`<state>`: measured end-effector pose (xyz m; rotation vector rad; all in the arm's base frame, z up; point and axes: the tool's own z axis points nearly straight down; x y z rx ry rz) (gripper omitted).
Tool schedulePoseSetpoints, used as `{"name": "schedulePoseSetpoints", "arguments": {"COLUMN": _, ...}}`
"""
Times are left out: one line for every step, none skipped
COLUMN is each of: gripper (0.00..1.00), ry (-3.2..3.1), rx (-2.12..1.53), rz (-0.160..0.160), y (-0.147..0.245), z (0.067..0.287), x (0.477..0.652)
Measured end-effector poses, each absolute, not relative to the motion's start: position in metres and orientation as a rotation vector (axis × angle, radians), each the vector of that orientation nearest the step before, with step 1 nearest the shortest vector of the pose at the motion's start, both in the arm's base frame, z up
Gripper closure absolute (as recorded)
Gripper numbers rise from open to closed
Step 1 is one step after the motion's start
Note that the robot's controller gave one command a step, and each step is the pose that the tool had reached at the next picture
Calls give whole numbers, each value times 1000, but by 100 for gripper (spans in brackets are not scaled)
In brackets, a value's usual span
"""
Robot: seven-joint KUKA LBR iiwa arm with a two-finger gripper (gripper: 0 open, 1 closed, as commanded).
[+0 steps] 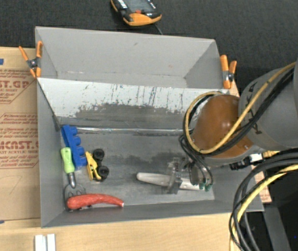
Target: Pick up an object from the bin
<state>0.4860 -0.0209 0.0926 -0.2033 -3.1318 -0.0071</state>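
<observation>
1. The grey metal bin (122,61) has a scuffed, streaked back slope and a flat floor on which a few loose things lie.
2. The arm (274,109), with a rounded orange-brown cover and looped black and yellow cables, reaches in from the right and hangs over the floor's right part.
3. The gripper (180,179) is down at floor level, at the right end of a pale grey stick-like thing (151,178). Whether it is apart or closed on that thing cannot be told.
4. That pale thing is long, slim and smooth with a rounded left tip. It lies flat, nearly level across the view, at the middle-right of the floor near the front wall, well apart from the rest.
5. A red, curved, tapering thing (96,201) lies in the front-left corner.
6. A blue studded brick (73,143) lies aslant by the left wall.
7. A green-handled tool (67,160) lies just beside the brick, its metal end toward the red thing.
8. A small yellow toy car (93,166) with black wheels sits just right of the brick.
</observation>
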Motion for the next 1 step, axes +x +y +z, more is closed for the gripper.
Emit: {"name": "schedulePoseSetpoints", "arguments": {"gripper": 100, "ry": -3125, "rx": -203, "rz": -7, "y": -21, "z": 139, "x": 484}}
